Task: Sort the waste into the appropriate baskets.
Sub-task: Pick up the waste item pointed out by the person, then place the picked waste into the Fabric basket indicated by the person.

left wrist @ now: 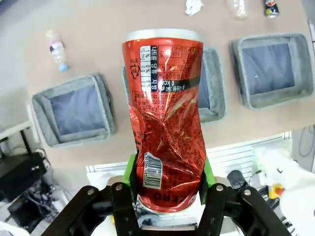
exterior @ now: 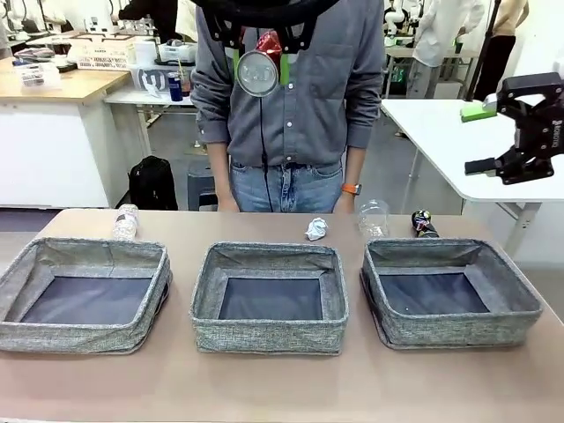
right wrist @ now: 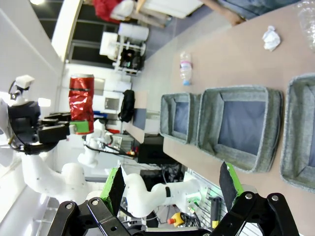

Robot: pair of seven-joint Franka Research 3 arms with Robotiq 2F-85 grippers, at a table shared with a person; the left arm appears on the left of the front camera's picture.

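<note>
The left gripper [left wrist: 168,173] grips one end of a dented red can [left wrist: 165,108] between its green pads. The can lies level between the fingers, high above the table [left wrist: 123,19]. Straight beyond it lies the middle basket [left wrist: 216,98], with the left basket [left wrist: 107,113] and the right basket [left wrist: 270,102] on either side. Farther off lie a bottle [left wrist: 55,49], a paper ball [left wrist: 193,6], a cup [left wrist: 237,7] and a dark can [left wrist: 270,7]. The right gripper [exterior: 480,138] hangs with its jaws spread wide, holding nothing, above the right basket.
</note>
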